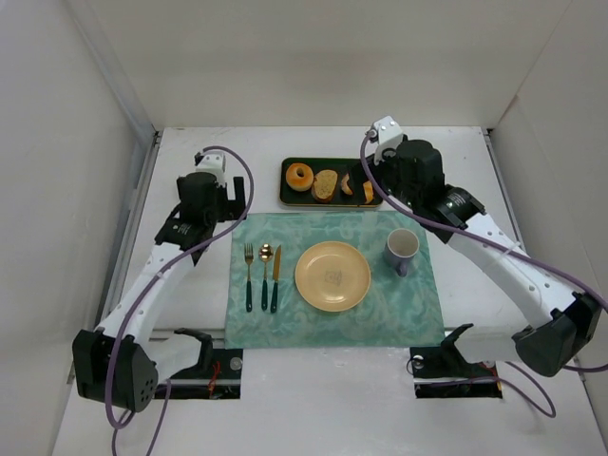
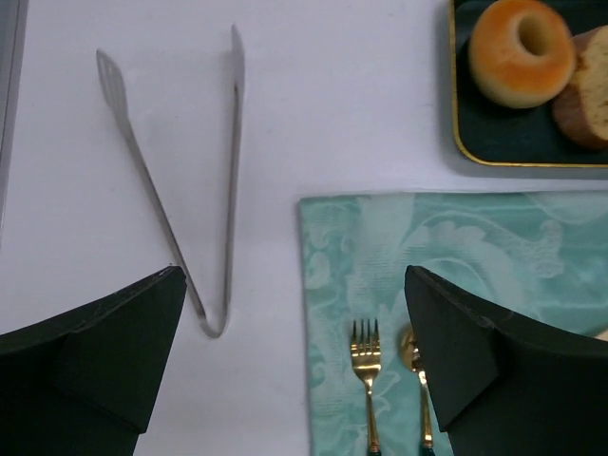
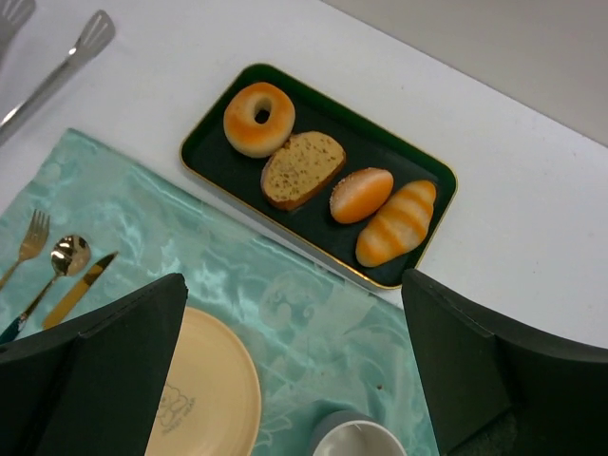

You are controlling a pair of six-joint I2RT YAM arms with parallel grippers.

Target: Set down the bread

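A dark green tray (image 1: pixel 285 186) at the back holds a bagel (image 1: pixel 300 177), a brown bread slice (image 1: pixel 326 184), a seeded roll (image 1: pixel 348 185) and a striped roll (image 1: pixel 367 192). The right wrist view shows the bagel (image 3: pixel 242 133), slice (image 3: pixel 302 168), seeded roll (image 3: pixel 361 194) and striped roll (image 3: pixel 396 223). An empty yellow plate (image 1: pixel 332 275) sits on the teal placemat (image 1: pixel 418 313). My right gripper (image 3: pixel 294 280) is open and empty above the tray's right end. My left gripper (image 2: pixel 294 275) is open and empty, hovering by the mat's left edge near metal tongs (image 2: pixel 171 190).
A grey cup (image 1: pixel 402 249) stands right of the plate. A fork (image 1: pixel 249 275), spoon and knife lie left of it. White walls enclose the table on three sides. The left wrist view shows the bagel (image 2: pixel 494 66) on the tray's corner (image 2: pixel 456 114).
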